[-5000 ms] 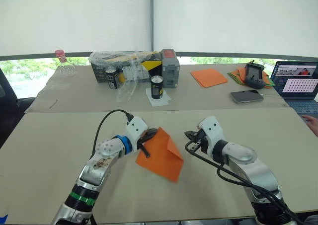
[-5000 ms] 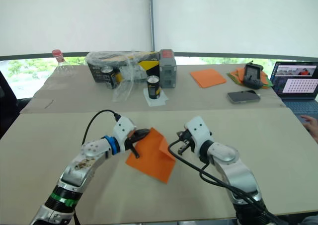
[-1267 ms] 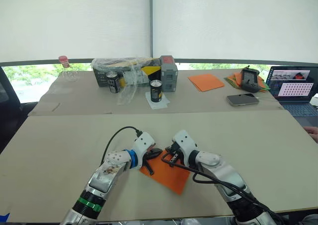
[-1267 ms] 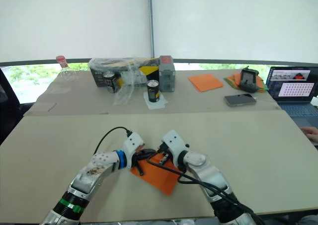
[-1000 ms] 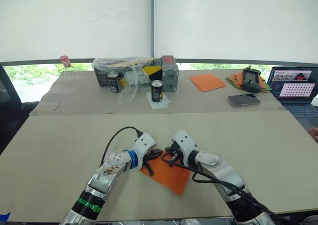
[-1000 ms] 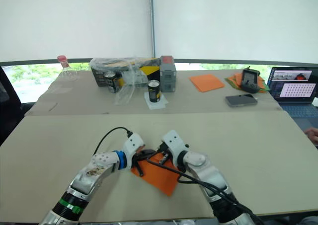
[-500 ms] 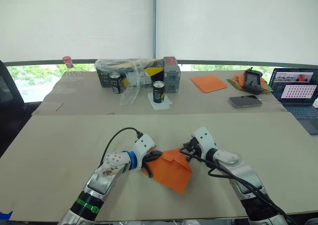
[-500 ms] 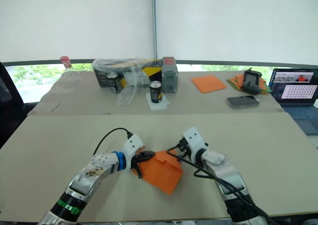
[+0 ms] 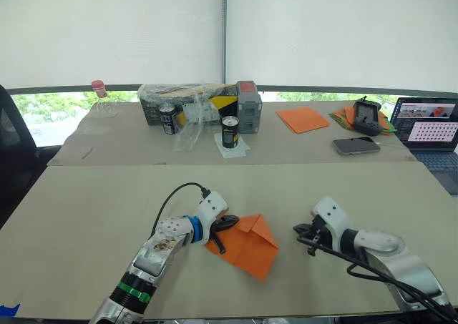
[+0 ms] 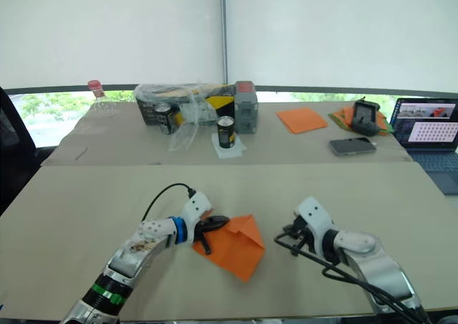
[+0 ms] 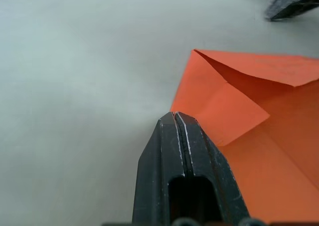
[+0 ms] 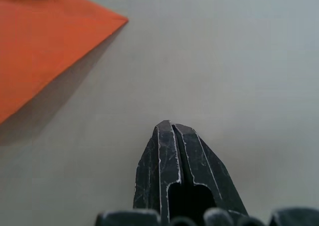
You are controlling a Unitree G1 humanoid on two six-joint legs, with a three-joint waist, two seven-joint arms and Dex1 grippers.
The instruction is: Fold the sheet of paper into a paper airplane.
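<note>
You have one sheet of paper lying on the near table, partly folded, with a flap turned over along its far edge and a point aimed toward you. Its left corner sits under the left gripper; its right edge lies well apart from the right gripper, with bare tabletop between them. Open room extends left of the left arm, right of the right arm and across the strip up to the seam with the far table.

Count on the far table:
- two cans: one on a white napkin, one beside a box wrapped in clear plastic;
- one grey container;
- one clear bottle with a red cap;
- one paler orange sheet;
- one phone;
- one laptop at the right edge;
- one orange-and-green paper pile with a dark device on it.

Left gripper: fingers pressed together, tips meeting the corner of the sheet; whether paper is pinched between them or merely touched cannot be told from the wrist view. Right gripper: fingers pressed together, holding nothing, just above bare table.
</note>
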